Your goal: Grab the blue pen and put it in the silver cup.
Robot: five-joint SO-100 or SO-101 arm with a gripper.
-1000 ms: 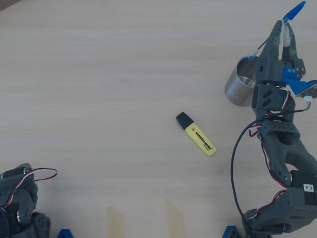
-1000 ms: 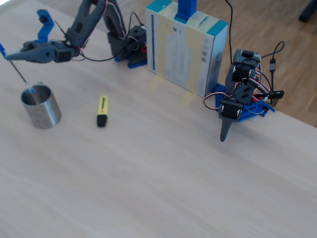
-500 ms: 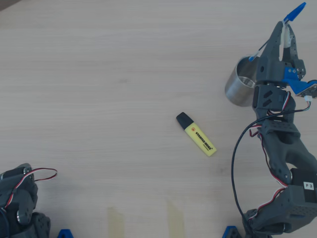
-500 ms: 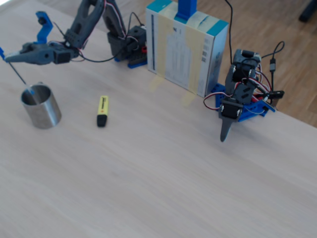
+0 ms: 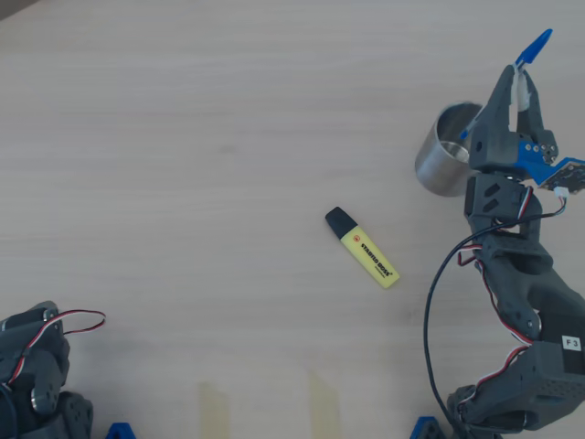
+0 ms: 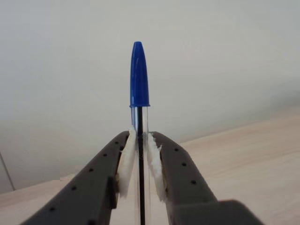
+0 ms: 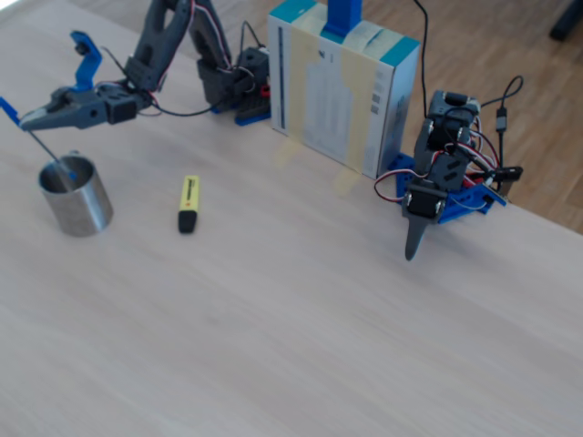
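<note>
Between the tool's (image 6: pixel 139 164) clamped pads, the blue pen (image 6: pixel 139 75), tip seemingly inside the silver cup (image 7: pixel 76 197).

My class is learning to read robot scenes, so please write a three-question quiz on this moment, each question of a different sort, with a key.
1. True or false: the end effector is shut on the blue pen.
2. Multiple choice: where is the pen's lower end in the fixed view?
A. flat on the table
B. dipping into the silver cup
C. on the yellow highlighter
3. Fill in: in the overhead view, the highlighter's black cap points toward the upper ____.

Key
1. True: the white pads clamp the barrel, blue cap above.
2. B: the tilted barrel reaches down inside the rim.
3. Left.
</note>
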